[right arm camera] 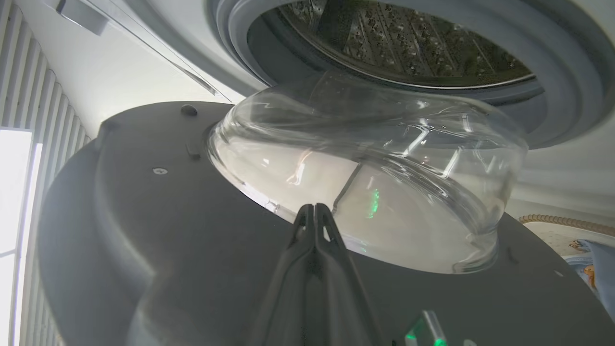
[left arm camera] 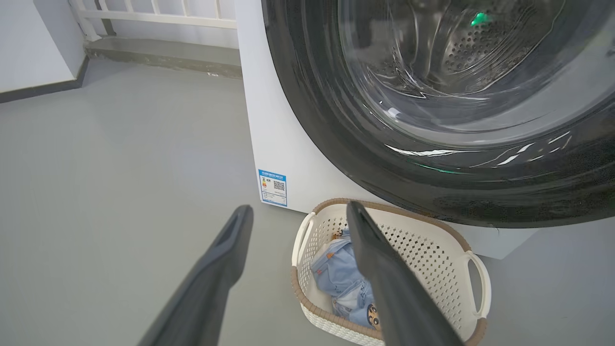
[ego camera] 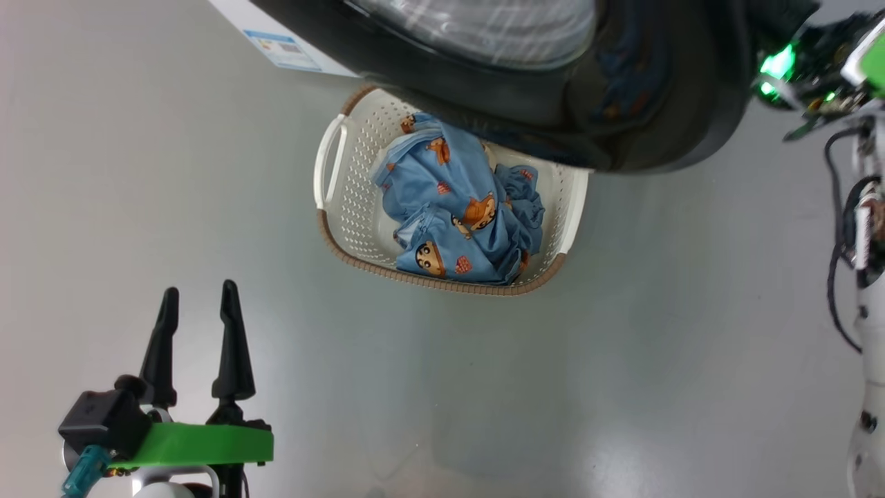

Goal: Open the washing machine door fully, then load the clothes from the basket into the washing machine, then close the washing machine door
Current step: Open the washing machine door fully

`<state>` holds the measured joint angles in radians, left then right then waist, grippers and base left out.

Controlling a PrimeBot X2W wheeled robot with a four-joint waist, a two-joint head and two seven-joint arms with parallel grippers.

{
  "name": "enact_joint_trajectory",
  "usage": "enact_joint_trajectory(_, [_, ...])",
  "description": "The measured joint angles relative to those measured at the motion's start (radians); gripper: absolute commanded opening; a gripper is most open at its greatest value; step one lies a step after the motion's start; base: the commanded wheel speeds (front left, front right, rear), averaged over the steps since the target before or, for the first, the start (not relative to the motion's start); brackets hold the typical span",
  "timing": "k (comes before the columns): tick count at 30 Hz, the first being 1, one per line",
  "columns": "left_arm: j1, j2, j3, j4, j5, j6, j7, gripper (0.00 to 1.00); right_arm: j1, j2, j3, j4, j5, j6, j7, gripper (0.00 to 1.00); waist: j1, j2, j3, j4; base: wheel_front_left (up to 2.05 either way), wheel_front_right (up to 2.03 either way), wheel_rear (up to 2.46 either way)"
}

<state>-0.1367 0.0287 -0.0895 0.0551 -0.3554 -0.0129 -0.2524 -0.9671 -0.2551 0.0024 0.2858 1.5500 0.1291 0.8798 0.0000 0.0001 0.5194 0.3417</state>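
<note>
Down on the grey floor (ego camera: 138,180), just in front of the washing machine (left arm camera: 288,120) base, the basket (ego camera: 354,207) stands upright. It sits near the machine's lower corner, the one with the blue energy sticker (left arm camera: 273,187); whether it touches the machine I cannot tell.

The clothes (ego camera: 460,207) are a crumpled blue bundle with an orange-brown cartoon print, lying inside the basket below its brown rim.

The washing machine door (ego camera: 539,104) is swung out from the front. In the head view its black edge overhangs the far side of the basket.

My left pincer (ego camera: 199,290) is high over bare floor, well apart from the basket. Its fingers are spread wide and hold nothing.

My right pincer (right arm camera: 313,207) has its fingers pressed tight together with nothing between them. It points at the door's inner face, right at the rim of the glass bowl (right arm camera: 365,168). Contact with the door is unclear.

Behind the bowl, the grey-blue gasket (right arm camera: 528,62) and the steel drum (right arm camera: 399,43) are exposed.
</note>
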Motion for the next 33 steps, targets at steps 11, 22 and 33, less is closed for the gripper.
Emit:
enact_joint_trajectory(11, [-0.008, 0.000, 0.009, 0.004, -0.001, 0.000, 0.000, 1.00, 0.148, 0.049, 0.096, -0.091, 0.000, 0.000, 0.052, 0.00, 0.0000, 0.0000, -0.060, -0.024, 0.00, 0.00, 0.00])
enact_joint_trajectory(22, [0.001, 0.000, 0.007, 0.012, -0.029, 0.000, 0.000, 1.00, 0.274, 0.141, 0.183, -0.128, 0.013, 0.000, 0.017, 0.00, 0.0000, 0.0000, -0.143, -0.045, 0.00, 0.00, 0.00])
enact_joint_trajectory(33, [0.028, 0.001, 0.000, 0.020, -0.063, 0.009, 0.000, 1.00, 0.368, 0.169, 0.292, -0.068, 0.035, 0.000, -0.106, 0.00, 0.0000, 0.0000, -0.228, -0.042, 0.00, 0.00, 0.00])
